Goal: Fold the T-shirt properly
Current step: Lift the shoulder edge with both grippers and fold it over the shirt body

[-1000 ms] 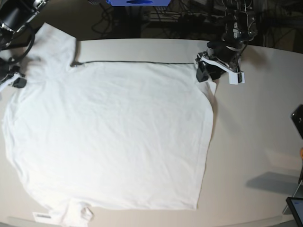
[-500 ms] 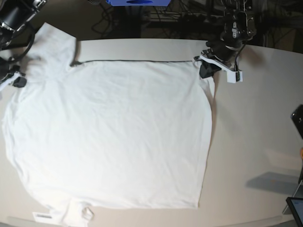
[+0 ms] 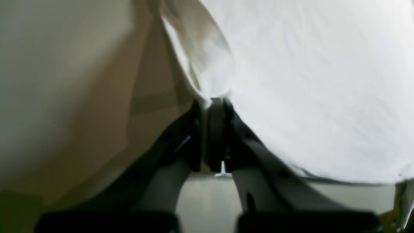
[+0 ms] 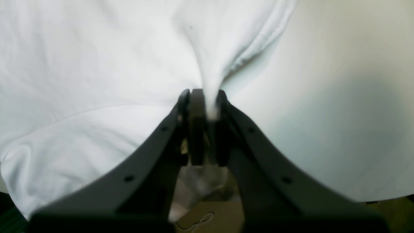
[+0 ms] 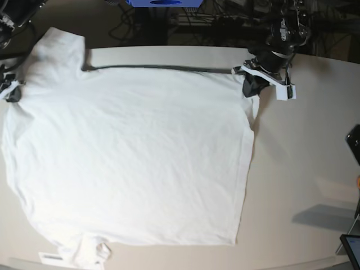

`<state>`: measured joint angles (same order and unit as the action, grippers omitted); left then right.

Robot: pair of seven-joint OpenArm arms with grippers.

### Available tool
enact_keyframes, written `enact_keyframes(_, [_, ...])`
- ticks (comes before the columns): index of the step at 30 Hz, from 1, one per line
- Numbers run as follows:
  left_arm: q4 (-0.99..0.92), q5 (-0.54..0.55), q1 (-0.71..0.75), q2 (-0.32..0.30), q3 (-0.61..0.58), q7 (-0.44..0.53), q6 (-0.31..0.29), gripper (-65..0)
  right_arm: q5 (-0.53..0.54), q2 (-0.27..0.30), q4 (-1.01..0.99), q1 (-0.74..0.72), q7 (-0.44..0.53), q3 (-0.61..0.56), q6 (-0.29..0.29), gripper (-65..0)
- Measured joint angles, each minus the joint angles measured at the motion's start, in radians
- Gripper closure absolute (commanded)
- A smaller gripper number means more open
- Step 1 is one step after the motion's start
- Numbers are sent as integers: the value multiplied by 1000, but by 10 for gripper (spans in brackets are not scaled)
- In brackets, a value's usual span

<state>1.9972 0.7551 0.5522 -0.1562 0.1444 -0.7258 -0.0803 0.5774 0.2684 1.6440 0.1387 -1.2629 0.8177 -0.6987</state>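
A: Plain white soft cloth T-shirt [image 5: 129,157] lies spread over the smooth off-white tabletop [image 5: 304,157]; its far edge is taut, with bare surface beyond its side hem.

B: Left gripper [image 3: 212,103] and right gripper [image 4: 207,97] each pinch a far corner. Far edge sits straighter, slightly lifted since earlier.

The bench [image 5: 304,146] is bare on the right side of the T-shirt [image 5: 129,157]. A dark thing [image 5: 354,143] sits at the right edge.
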Motion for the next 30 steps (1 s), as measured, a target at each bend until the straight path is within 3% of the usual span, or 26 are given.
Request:
enact_keyframes(5, [8, 33, -1, 23, 114, -15, -26, 0, 31, 45, 3, -11, -1, 0, -9, -1])
enact_keyframes(11, [8, 194, -6, 20, 167, -26, -30, 0, 41, 76, 3, -53, -11, -11, -9, -1])
enact_keyframes(22, [8, 207, -33, 21, 158, -31, -25, 0, 36, 80, 2, -135, -75, -11, -8, -1])
enact_keyframes(30, [-1, 195, -133, 20, 161, -23, -2, 0, 16, 114, -69, -238, -56, -146, -2, -1])
